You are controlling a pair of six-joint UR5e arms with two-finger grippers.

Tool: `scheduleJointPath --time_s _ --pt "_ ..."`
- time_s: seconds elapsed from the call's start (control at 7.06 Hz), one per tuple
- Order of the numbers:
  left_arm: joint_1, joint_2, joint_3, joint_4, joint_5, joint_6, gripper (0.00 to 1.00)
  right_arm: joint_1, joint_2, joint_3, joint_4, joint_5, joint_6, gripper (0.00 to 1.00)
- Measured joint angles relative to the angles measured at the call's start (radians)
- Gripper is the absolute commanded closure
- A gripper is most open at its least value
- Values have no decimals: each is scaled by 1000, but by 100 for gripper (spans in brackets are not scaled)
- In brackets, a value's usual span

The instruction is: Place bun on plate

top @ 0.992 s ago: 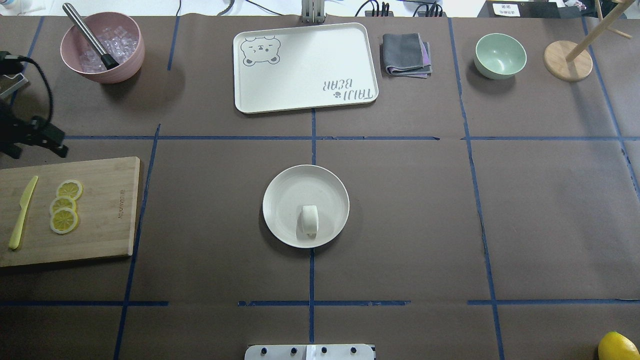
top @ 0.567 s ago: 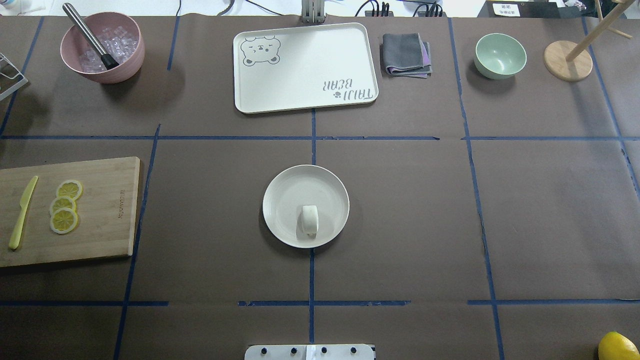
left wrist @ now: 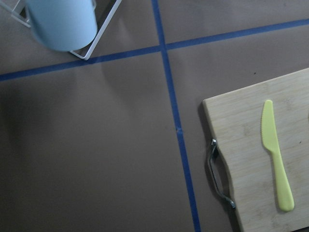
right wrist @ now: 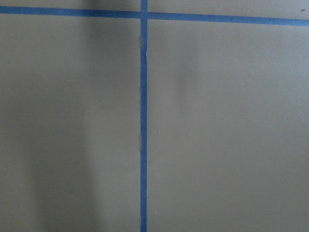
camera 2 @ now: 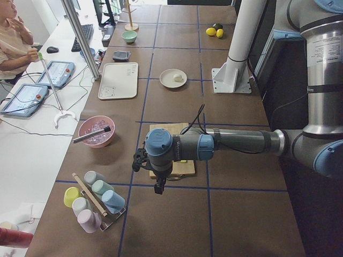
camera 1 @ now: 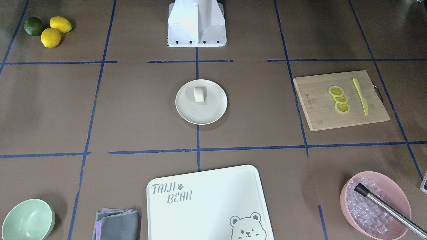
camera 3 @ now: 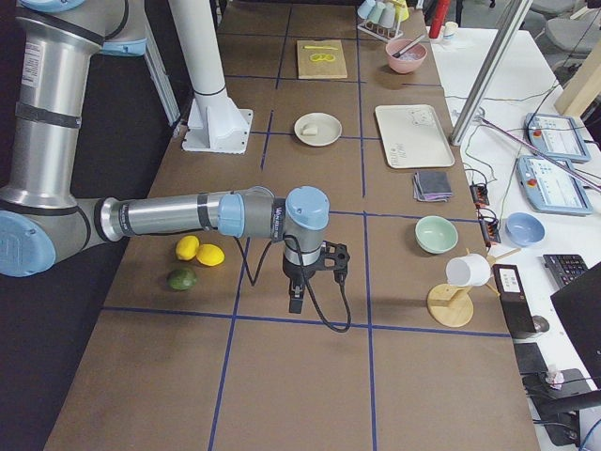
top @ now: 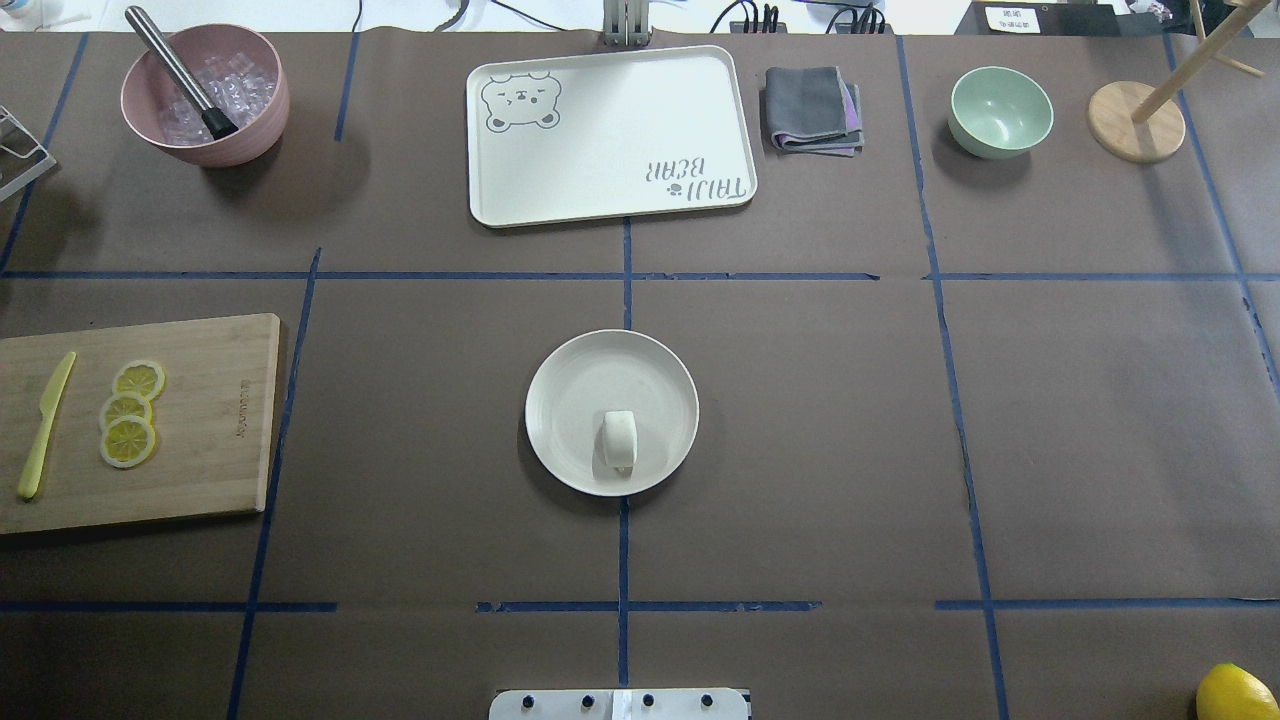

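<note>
- Lit brightly from above in the fixed views, dimmer and uneven in the wrist views.
- Soft shadow beside the pink ice-filled bowl [top: 268, 112], thin dark edge under the round cream-white plate [top: 580, 380].
- Slightly soft wrist views, dim shadow bands across the brown paper table cover [right wrist: 217, 121].

Brown bench [top: 800, 450], taped in blue squares: plate [top: 580, 390] sits dead centre, bear tray [top: 610, 120] beyond it, folded cloth [top: 810, 105] and green bowl [top: 1000, 110] alongside, pink bowl [top: 262, 125] and cutting board [top: 210, 430] out left.
</note>
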Motion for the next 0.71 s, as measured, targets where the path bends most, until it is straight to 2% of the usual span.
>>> scheduleJointPath --time_s 0.71 --pt "-15 13 54 -19 2 -17 0 0 -1 0 0 1 0 0"
